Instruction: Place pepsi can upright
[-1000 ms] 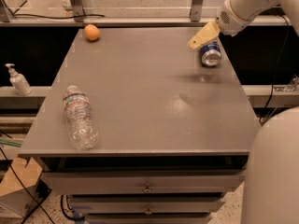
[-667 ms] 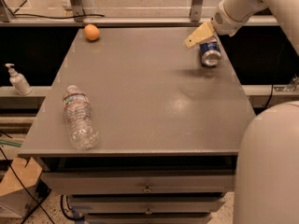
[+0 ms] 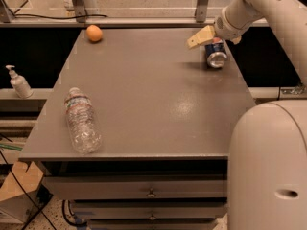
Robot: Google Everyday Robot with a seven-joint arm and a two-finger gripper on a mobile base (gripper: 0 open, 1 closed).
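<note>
The pepsi can [image 3: 216,55] lies on its side near the far right edge of the grey table [image 3: 153,95], with its silver end facing me. My gripper [image 3: 218,39] hangs at the can's far end, just above it. It is open: one beige finger [image 3: 200,36] sticks out to the can's left and the other shows at its right. The can rests on the table and is not lifted.
A clear plastic water bottle [image 3: 81,121] lies on its side at the front left. An orange [image 3: 94,33] sits at the far left corner. A soap dispenser [image 3: 18,82] stands on a ledge left of the table. My white arm [image 3: 268,166] fills the lower right.
My gripper has shifted slightly left over the can. The can, bottle and orange have not moved.
</note>
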